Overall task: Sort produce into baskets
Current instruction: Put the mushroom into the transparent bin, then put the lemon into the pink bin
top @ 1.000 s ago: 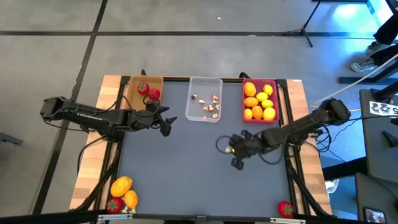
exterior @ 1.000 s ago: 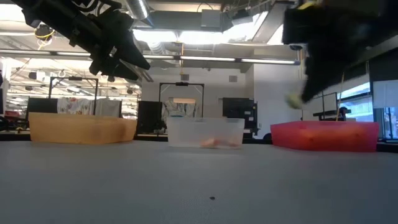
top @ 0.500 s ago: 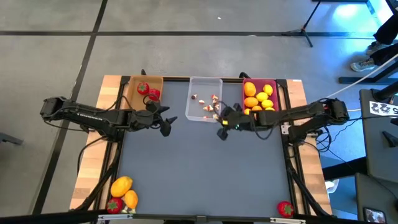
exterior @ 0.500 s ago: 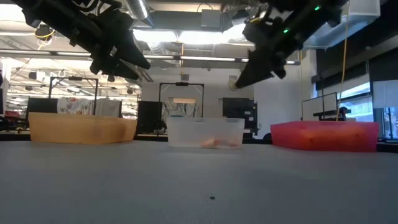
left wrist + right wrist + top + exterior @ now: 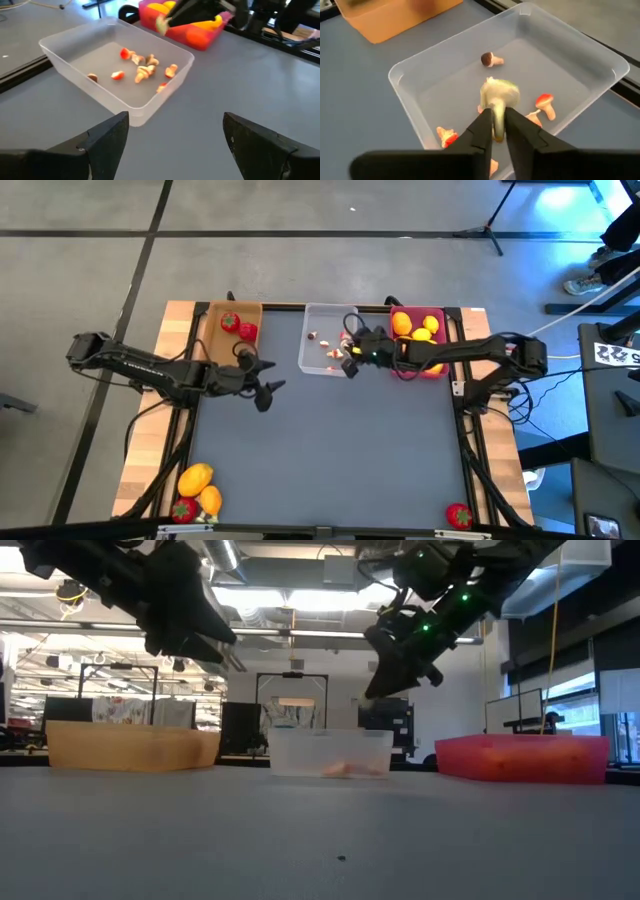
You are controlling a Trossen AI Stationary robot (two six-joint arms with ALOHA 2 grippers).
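Note:
My right gripper [image 5: 349,367] hangs over the clear tray [image 5: 312,360] and is shut on a pale mushroom piece [image 5: 498,94]. Several red-and-white mushroom bits [image 5: 544,102] lie on the tray's floor. The tan tray [image 5: 214,326] holds two strawberries [image 5: 240,327]. The magenta tray [image 5: 441,340] holds yellow and orange fruits [image 5: 422,328]. My left gripper [image 5: 264,391] is open and empty above the table, near the tan tray. It also shows in the left wrist view [image 5: 175,137]. My right gripper pinches the mushroom's stem [image 5: 496,118] between its two fingers. The pale cap [image 5: 500,91] sticks out past the fingertips. The fingers slant down from the table's right side. The mushroom is lifted clear above the clear tray's floor.
Two yellow-orange fruits [image 5: 198,482] and a strawberry [image 5: 183,510] lie on the grey table top at the near left. Another strawberry [image 5: 458,515] lies at the near right. The grey table top [image 5: 330,450] stretches between the trays and the near edge.
My right gripper has swung from the table's right middle toward the far edge and the left, carrying the mushroom, and now hangs over the clear tray. My left gripper has shifted slightly toward the near edge.

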